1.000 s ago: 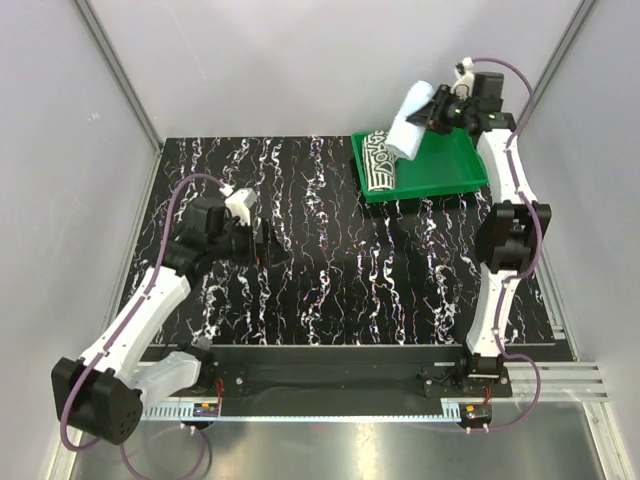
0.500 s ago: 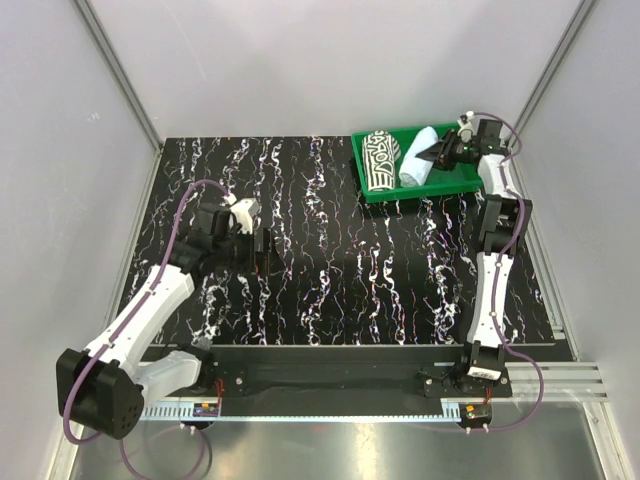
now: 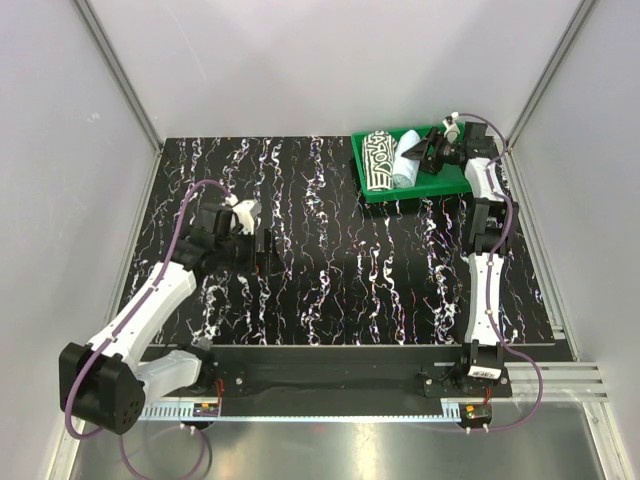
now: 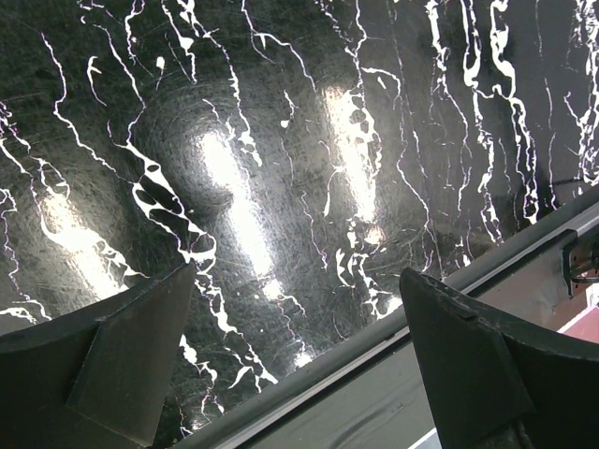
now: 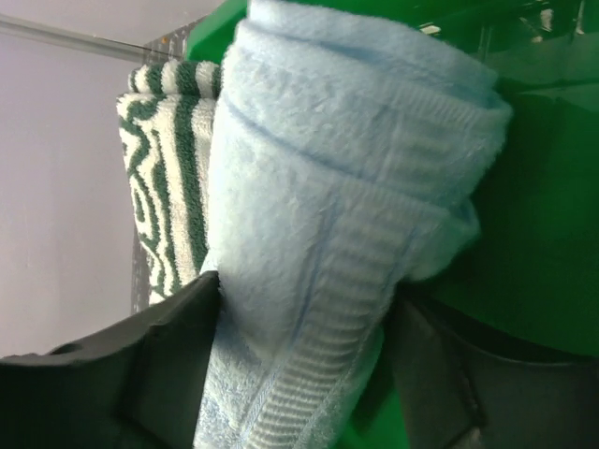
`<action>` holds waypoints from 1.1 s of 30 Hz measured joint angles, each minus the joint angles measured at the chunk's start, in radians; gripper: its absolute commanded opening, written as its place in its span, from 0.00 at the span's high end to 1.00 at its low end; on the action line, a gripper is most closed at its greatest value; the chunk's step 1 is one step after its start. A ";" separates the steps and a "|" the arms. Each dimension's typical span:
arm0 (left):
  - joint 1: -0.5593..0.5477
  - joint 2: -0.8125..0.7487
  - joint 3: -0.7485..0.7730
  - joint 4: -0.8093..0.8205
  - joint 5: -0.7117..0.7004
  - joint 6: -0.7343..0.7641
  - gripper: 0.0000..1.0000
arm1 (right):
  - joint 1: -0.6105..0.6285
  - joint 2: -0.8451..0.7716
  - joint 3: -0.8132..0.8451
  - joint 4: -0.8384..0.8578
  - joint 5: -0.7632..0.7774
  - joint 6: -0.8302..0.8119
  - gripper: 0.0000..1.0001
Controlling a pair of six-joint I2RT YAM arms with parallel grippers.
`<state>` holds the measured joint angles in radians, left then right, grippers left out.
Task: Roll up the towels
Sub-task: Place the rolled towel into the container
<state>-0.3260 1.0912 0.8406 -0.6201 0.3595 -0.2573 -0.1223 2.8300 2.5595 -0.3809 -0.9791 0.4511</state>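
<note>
Blue towel (image 3: 406, 161) rolled in tray (image 3: 412, 191), right arm (image 3: 487, 290) outstretched, claw (image 3: 424, 156) straddling it

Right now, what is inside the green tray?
Two rolled towels lie side by side: the striped towel and the pale blue towel. The right gripper has its fingers either side of the blue one. The tray floor beneath both rolls is covered, so cannot be checked.

No writing, brand, number or sign can be read anywhere. A small pale label on the black base of the right arm (image 3: 484, 372), at the near edge, is too small to read. The rolled dark green-and-white striped cloth towel (image 3: 378, 160), at the tray's left end, carries stripes only, not letters
</note>
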 measured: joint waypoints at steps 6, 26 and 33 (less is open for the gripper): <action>0.000 0.010 0.000 -0.009 -0.009 0.000 0.01 | 0.005 -0.005 -0.003 -0.047 0.087 -0.056 0.14; 0.000 -0.009 0.000 -0.018 -0.060 0.000 0.01 | 0.003 -0.432 -0.238 -0.167 0.305 -0.151 0.00; 0.000 -0.053 0.000 -0.020 -0.108 -0.002 0.01 | 0.074 -0.920 -0.747 -0.078 0.427 -0.143 0.00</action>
<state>-0.3260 1.0386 0.8406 -0.6399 0.2520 -0.2588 -0.0483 1.9102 1.8126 -0.4587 -0.5522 0.3077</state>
